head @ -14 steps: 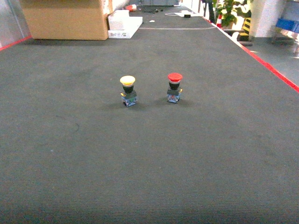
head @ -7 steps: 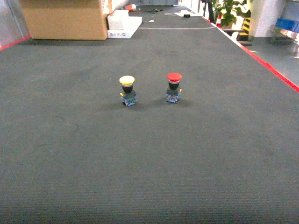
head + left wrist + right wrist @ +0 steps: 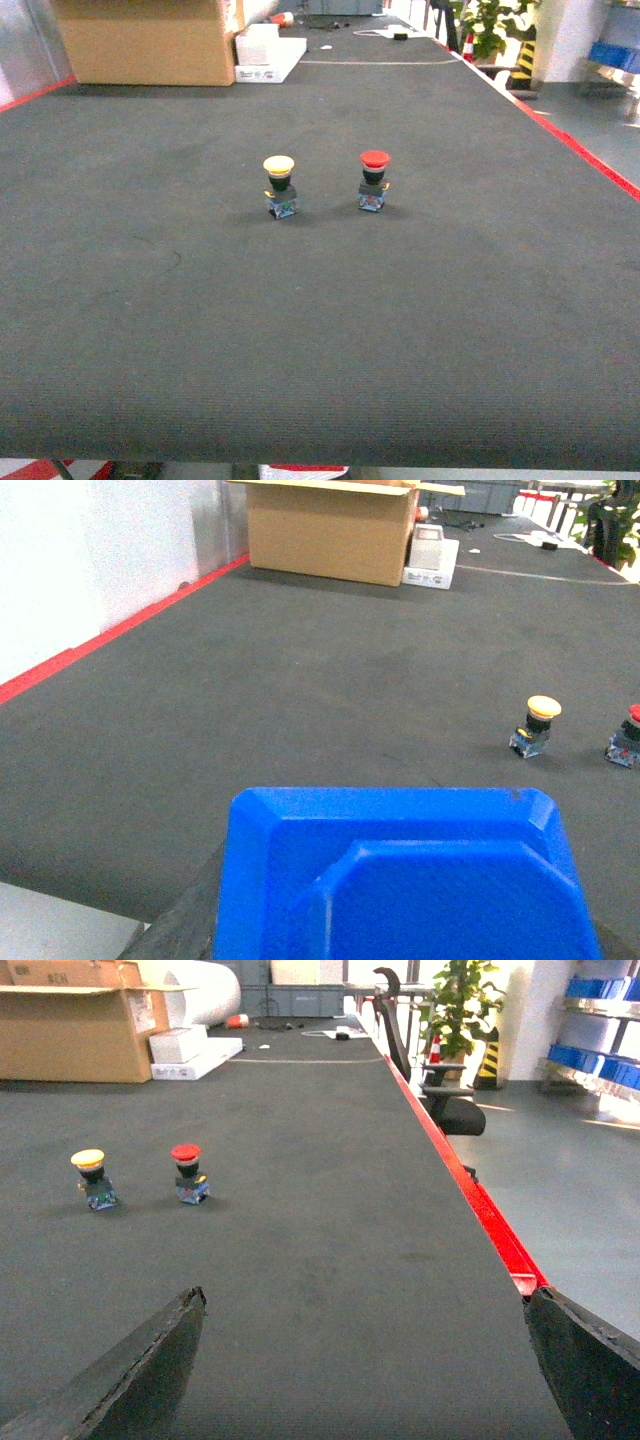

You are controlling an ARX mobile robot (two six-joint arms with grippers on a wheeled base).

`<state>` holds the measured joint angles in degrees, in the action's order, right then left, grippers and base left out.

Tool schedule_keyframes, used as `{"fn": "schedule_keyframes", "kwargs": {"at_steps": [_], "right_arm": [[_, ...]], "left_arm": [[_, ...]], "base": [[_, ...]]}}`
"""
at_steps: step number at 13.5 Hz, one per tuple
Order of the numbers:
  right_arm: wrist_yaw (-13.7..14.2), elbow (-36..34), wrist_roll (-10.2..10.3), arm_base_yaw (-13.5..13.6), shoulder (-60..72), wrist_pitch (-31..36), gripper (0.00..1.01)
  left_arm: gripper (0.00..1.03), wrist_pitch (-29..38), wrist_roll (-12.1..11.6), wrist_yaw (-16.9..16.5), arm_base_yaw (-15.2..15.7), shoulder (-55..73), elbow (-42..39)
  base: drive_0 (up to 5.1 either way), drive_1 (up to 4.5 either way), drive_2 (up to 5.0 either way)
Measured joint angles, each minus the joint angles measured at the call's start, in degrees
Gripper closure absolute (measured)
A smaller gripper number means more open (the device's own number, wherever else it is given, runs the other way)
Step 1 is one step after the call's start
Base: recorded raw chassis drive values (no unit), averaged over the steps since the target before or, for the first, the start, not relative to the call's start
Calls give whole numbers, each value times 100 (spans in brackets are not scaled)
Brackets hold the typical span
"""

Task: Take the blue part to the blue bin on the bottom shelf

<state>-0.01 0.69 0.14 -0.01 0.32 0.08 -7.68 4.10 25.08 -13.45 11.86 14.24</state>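
1. Dark grey matting is covering the wide counter (image 3: 320,330), and a cardboard box (image 3: 145,40) is standing at its far left end, with white boxes (image 3: 268,52) just beside it.
2. On the left, the left wrist view is filling with a blue part (image 3: 400,880), a blue plastic piece with a raised rim, lying close under the camera. It seems that the left gripper is holding it, but the fingers are hidden, so I cannot tell how they are standing.
3. In the middle of the counter a yellow push button (image 3: 280,187) is standing upright, and a red push button (image 3: 373,181) is standing near it on the right, apart from it.
4. On the right, the right gripper (image 3: 365,1360) is hanging wide open over the bare mat, holding nothing; only its two dark fingertips (image 3: 140,1370) are showing.
5. Neither arm is appearing in the head view, so both are probably staying low and near the base.
6. My judgement: the picking seems done, but the shelves with blue bins are standing away on the right, so the carrying and placing are remaining.
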Motion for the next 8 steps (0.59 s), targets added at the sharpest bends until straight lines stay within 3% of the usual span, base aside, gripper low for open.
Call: {"fn": "schedule_keyframes", "kwargs": {"at_steps": [8], "right_arm": [[-2, 0, 0, 0, 0, -39, 3]], "left_arm": [[60, -2, 0, 7, 7, 13, 0]], "base": [[0, 0, 0]]}}
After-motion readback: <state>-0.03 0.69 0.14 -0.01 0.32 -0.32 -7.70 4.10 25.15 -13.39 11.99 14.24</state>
